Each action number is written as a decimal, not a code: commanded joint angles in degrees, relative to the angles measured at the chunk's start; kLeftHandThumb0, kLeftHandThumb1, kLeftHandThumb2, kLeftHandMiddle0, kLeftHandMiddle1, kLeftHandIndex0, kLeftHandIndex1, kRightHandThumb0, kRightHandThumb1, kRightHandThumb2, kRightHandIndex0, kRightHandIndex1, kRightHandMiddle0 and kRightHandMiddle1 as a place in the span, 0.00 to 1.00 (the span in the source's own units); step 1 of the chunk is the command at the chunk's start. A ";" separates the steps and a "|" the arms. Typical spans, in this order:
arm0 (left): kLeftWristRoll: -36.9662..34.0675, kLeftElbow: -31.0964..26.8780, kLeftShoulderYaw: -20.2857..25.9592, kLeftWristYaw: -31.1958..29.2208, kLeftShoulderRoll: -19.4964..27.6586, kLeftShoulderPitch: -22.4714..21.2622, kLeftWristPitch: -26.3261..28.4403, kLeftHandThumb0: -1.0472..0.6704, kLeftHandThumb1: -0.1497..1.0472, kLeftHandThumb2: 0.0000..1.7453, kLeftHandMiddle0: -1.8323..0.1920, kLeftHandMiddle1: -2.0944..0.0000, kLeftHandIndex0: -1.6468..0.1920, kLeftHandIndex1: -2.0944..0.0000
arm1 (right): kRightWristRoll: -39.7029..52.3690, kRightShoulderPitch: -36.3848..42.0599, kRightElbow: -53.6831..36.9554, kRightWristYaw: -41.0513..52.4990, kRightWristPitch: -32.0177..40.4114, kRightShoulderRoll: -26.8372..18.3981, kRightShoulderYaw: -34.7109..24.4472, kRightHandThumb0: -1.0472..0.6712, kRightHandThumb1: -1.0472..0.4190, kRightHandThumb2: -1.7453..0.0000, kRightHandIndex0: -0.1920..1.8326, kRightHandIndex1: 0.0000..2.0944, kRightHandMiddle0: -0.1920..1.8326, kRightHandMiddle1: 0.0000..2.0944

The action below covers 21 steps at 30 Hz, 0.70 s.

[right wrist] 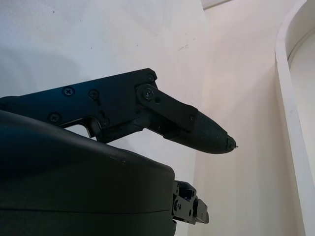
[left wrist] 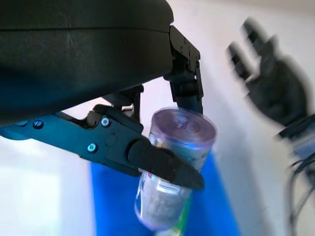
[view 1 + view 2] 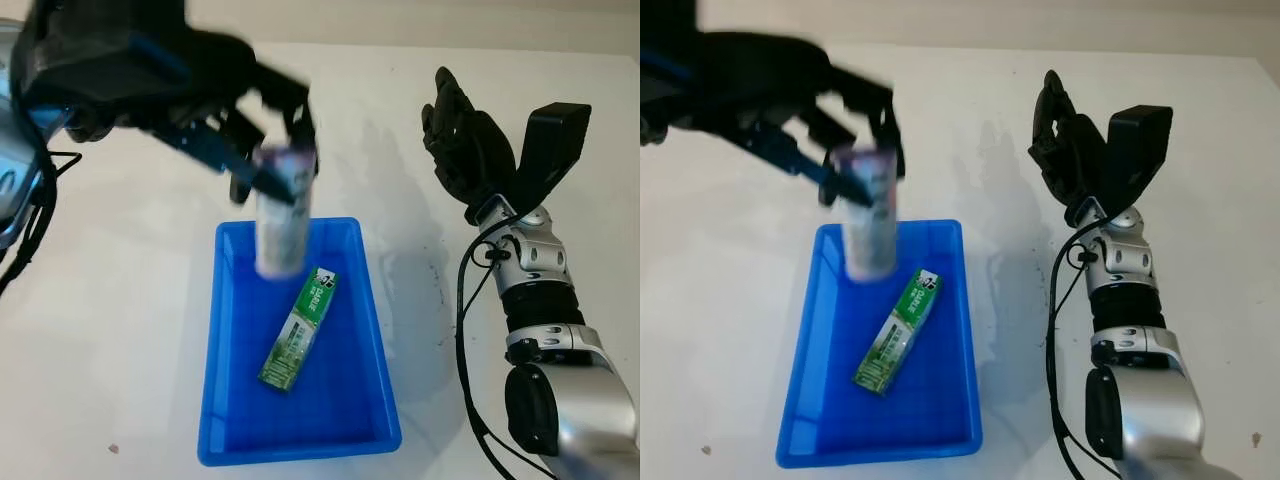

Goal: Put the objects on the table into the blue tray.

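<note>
My left hand (image 3: 262, 150) hovers over the far end of the blue tray (image 3: 371, 330), its fingers closed around a clear cylindrical bottle with a purple lid (image 3: 281, 215). The bottle (image 2: 172, 167) hangs upright above the tray's back half. Inside the tray a green toothpaste box (image 3: 299, 328) lies at a slant. My right hand (image 3: 462, 135) is raised over the bare white table to the right of the tray, open and holding nothing.
The white table (image 3: 120, 330) spreads around the tray on all sides. A black cable (image 3: 465, 330) runs along my right arm. The table's far edge meets a pale wall at the top of the head views.
</note>
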 commanded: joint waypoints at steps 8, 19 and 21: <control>6.61 1.05 -5.08 -8.71 -1.53 -1.27 -2.78 0.25 1.00 0.07 0.87 0.99 0.93 0.93 | -0.25 -0.02 -0.70 -0.18 -0.38 -0.16 0.04 0.26 0.00 0.54 0.00 0.00 0.00 0.00; 9.37 4.11 3.03 0.55 -7.10 2.54 -8.35 0.23 1.00 0.22 0.86 0.96 0.90 0.94 | 0.04 0.26 -1.13 -0.50 0.01 0.03 -0.12 0.28 0.00 0.54 0.00 0.00 0.00 0.00; 8.80 6.19 8.17 8.83 -10.67 4.58 -9.20 0.25 1.00 0.30 0.85 0.84 0.84 0.90 | 0.15 0.14 -0.81 -0.26 -0.05 0.06 -0.14 0.28 0.00 0.54 0.00 0.00 0.00 0.00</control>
